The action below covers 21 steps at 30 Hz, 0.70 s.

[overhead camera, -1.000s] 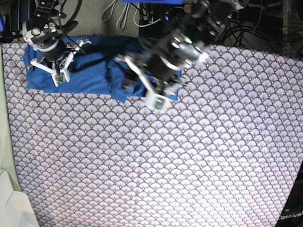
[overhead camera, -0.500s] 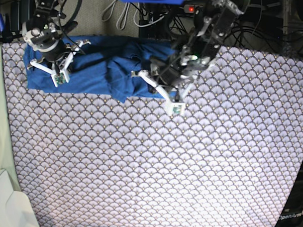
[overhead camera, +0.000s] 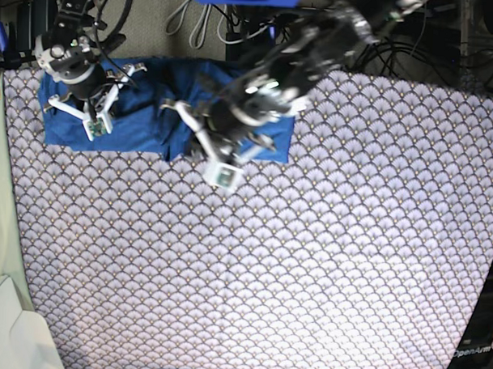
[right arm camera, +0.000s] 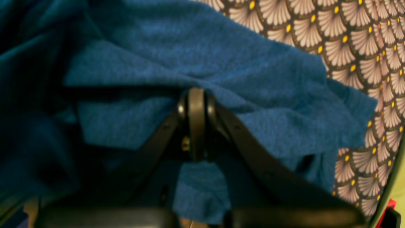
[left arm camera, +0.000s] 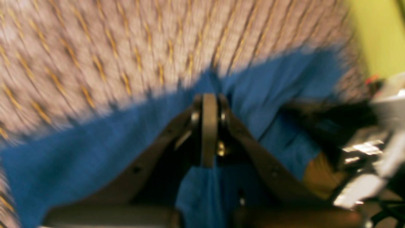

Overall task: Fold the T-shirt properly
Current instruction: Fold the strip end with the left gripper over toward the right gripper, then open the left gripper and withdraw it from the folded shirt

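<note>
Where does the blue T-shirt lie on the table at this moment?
In the base view, the T-shirt lies bunched along the far edge of the table cover, toward the left, under both hands.

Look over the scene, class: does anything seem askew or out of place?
Yes. The T-shirt lies bunched along the table cover's far edge, creased with a ragged front edge, not flat. Both the left gripper and right gripper are shut above it.

Open table cover (overhead camera: 308,268) (arms rearward)
</note>
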Each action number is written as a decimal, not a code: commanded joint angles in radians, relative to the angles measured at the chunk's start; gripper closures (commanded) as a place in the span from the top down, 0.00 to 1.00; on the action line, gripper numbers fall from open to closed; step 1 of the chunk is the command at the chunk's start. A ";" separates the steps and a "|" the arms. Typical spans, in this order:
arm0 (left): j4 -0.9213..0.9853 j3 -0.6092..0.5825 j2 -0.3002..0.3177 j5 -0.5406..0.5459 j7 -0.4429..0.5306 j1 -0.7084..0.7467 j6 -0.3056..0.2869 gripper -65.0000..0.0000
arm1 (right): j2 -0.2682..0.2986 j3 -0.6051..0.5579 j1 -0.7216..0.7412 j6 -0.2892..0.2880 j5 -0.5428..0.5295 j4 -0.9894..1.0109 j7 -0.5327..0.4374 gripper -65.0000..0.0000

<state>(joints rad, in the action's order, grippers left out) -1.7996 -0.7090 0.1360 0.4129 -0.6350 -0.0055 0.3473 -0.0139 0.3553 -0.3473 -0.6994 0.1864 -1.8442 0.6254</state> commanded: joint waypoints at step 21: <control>-0.193 0.717 0.208 0.005 -0.131 0.312 -0.020 0.00 | -0.085 -0.031 0.024 0.001 -0.015 -0.165 -0.022 0.02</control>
<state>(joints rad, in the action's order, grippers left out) -1.9720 0.0074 0.3374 0.4183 -0.7849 0.3103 0.3305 -0.1017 0.3248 -0.3332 -0.7013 0.1810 -1.9896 0.6292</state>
